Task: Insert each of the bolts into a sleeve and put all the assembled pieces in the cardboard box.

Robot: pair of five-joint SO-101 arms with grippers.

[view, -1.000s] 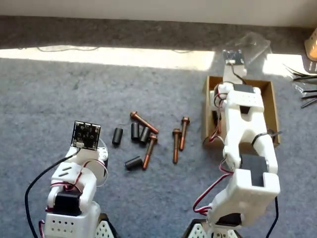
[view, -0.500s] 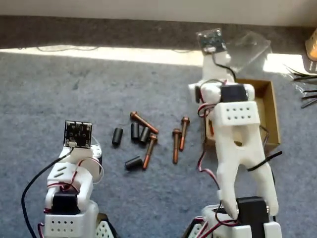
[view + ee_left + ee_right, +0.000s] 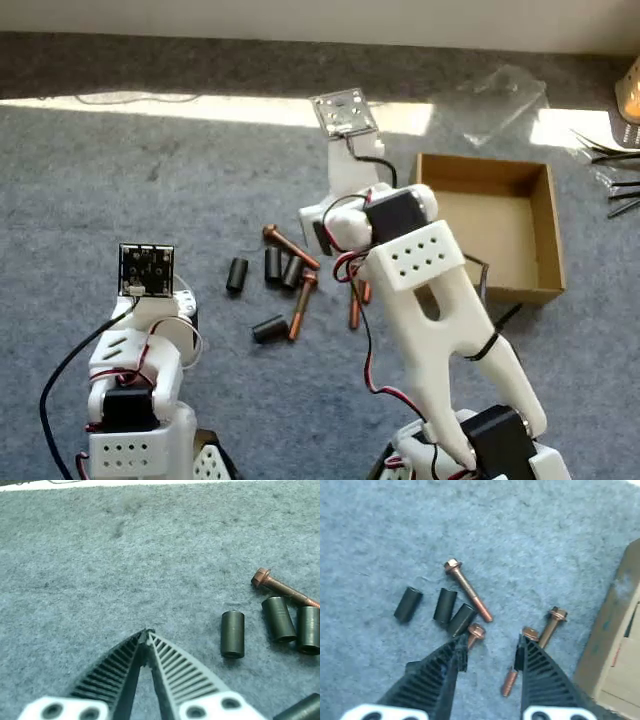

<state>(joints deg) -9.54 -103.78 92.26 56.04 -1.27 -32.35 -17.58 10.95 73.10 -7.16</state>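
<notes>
The left gripper [image 3: 146, 632] sits pinched closed on nothing, while the right gripper [image 3: 490, 655] hangs part open over the bolts [image 3: 293, 250]. Four bolts and four sleeves [image 3: 237, 274] lie loose on the carpet [image 3: 120, 180] (one more pair is already joined). Beyond them the cardboard box [image 3: 548, 230] holds the joined pair, though the right arm hides it in the high view.

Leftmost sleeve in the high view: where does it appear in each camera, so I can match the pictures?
High view: the sleeve lies on the carpet, left of the sleeve pair.
Left wrist view: the sleeve lies off to one side of the left gripper, beside the sleeve pair.
Right wrist view: the sleeve lies at the end of the sleeve row, farthest from the bolts.
Shared landmark: the slanted bolt alongside the pair.
</notes>
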